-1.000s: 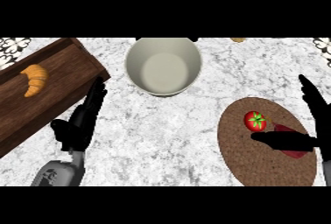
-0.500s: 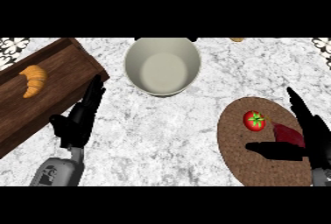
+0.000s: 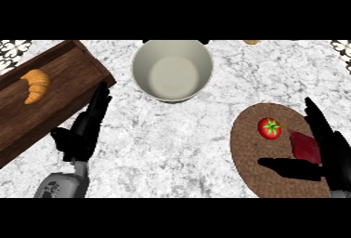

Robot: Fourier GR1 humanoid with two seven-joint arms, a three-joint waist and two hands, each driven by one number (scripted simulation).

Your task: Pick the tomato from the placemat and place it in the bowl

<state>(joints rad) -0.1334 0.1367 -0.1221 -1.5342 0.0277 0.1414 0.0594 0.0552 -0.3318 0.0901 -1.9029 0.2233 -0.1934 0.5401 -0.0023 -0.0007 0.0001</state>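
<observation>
Tomato (image 3: pixel 269 128): on placemat (image 3: pixel 264 167), right of frame
Right hand (image 3: pixel 328 155): spread, thumb below tomato, fingers to its right, not touching
Nearer hand: right
Bowl (image 3: pixel 172 69): upper centre, up-left of tomato

The left hand (image 3: pixel 82 132) sits at nine o'clock, fingers straight and pointing toward one o'clock, its grey forearm entering at seven. The right hand (image 3: pixel 328 155) lies at four o'clock, fingers extended, thumb spread toward nine.

Tomato (image 3: pixel 269 128) on placemat (image 3: pixel 257 162), right of bowl (image 3: pixel 172 69).
</observation>
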